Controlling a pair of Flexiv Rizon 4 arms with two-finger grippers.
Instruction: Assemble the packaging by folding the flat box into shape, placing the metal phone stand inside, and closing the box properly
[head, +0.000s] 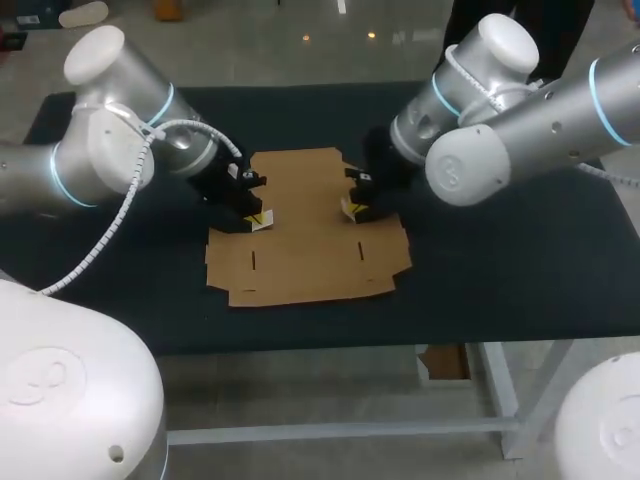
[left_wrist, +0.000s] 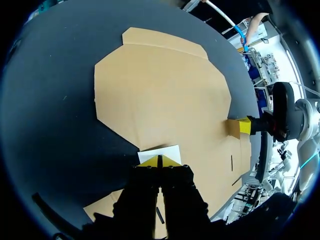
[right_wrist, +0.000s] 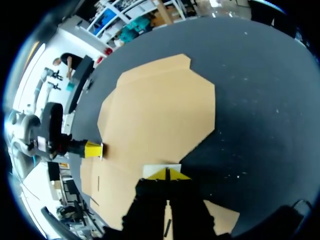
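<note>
Brown corrugated cardboard forms the flat box blank (head: 305, 235), which lies unfolded at the middle of the dark table (head: 500, 270). Its panels rest flat on the surface. Two short slots (head: 254, 260) are cut near the edge closest to the robot, one toward each side.

Left arm: enters from the left side of the head view. The left gripper (head: 258, 216) is down at the left side edge of the blank. In the left wrist view the left gripper (left_wrist: 160, 161) has its yellow tips pressed together with only a thin line between them. A small pale side flap (left_wrist: 161, 152) lies directly ahead of the tips and touches them. The flap runs across the fingers, not between them, so nothing is pinched. The blank (left_wrist: 160, 100) spreads ahead of the gripper.

Right arm: enters from the right side of the head view. The right gripper (head: 355, 208) is down at the opposite side edge of the blank, facing the left gripper across the central panel. In the right wrist view the right gripper (right_wrist: 168, 173) also has its tips pressed together. A matching pale flap (right_wrist: 152, 170) sits against the tips, again crosswise and not clamped. The blank (right_wrist: 160, 115) extends ahead.

Cross-check: each wrist view shows the other arm's yellow tip at the far edge of the blank, with a small cardboard tab (left_wrist: 233, 128) standing up beside the right gripper's tip.
</note>
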